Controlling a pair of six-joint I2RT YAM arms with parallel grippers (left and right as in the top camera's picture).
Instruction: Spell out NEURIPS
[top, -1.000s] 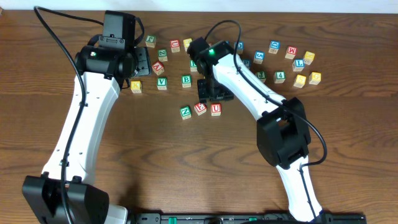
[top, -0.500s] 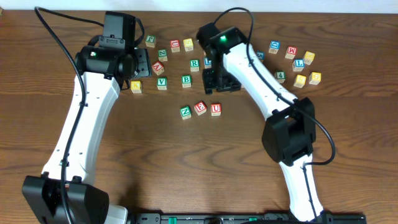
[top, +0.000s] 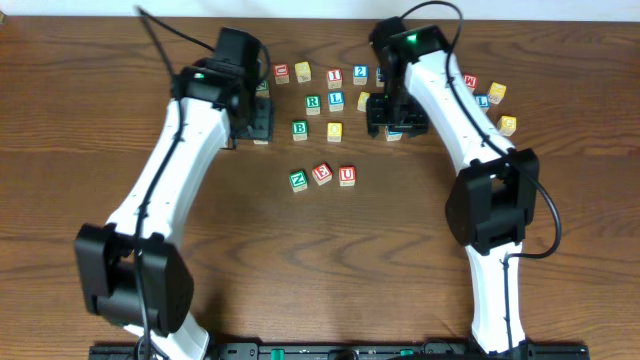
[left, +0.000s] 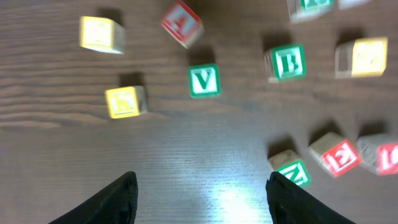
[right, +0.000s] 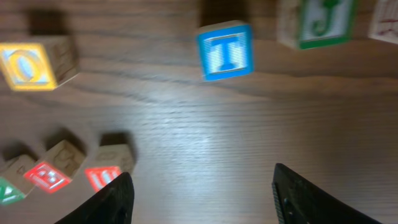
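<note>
Left gripper (left: 202, 186): jaws spread wide, nothing in them, just bare wood underneath. In the overhead view it sits upper left of centre.

Right gripper (right: 204, 175): same deal, wide open and not holding a thing. Overhead has it upper right of centre, over the scattered cubes.

Word so far: green N (top: 298, 181), red E (top: 322, 174) and red U (top: 346, 176) sit in a short row in the middle of the table (top: 600, 250). They're close together, the E a bit crooked, and well below both grippers.

Green R (top: 313, 101): in the loose bunch near the top centre, between the two arms.

Red I (top: 334, 76): top centre, just above and right of the R. The letter is tiny, so call it a likely I.

Left wrist view: green V (left: 204, 81) top middle, yellow K (left: 124, 101) to its left, green B (left: 287, 62) to its right. The N, E and U are at the lower right, past the right finger.

Right wrist view: blue T (right: 225, 51) top centre, yellow O (right: 31, 65) upper left, green J (right: 320, 22) upper right. The U and E are at the lower left, beside the left finger.

P and the yellow-faced one: can't pick them out.
</note>
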